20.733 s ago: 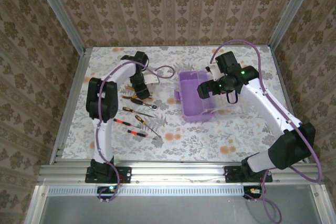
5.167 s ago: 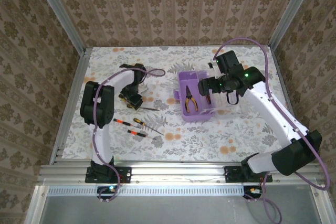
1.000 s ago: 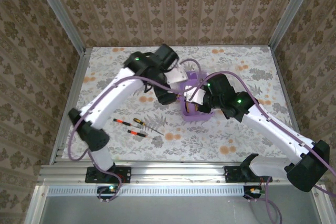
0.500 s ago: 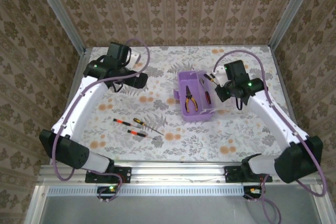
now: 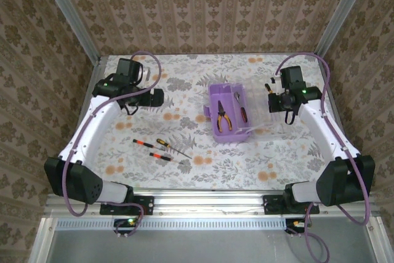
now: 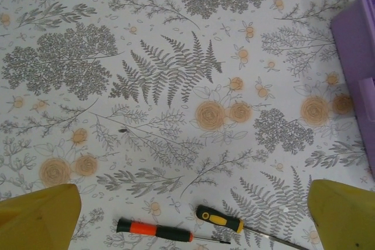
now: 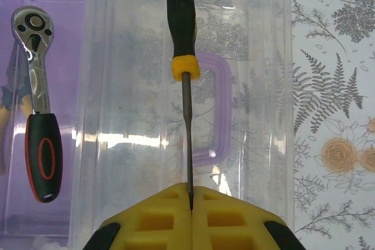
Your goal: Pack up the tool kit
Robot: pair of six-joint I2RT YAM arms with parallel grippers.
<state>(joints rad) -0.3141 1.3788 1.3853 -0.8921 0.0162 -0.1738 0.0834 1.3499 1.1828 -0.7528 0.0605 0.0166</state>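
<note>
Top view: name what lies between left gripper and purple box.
Only bare floral tablecloth separates left gripper and purple box, seen in the top view.

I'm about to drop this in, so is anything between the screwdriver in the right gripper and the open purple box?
Yes, the lid would catch it. The right gripper holds the screwdriver above the clear lid, folded open beside the purple box; the wrench lies inside along that side.

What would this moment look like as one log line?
left gripper open, empty | right gripper shut on screwdriver over lid | pliers, ratchet in box | other screwdrivers on table
</note>
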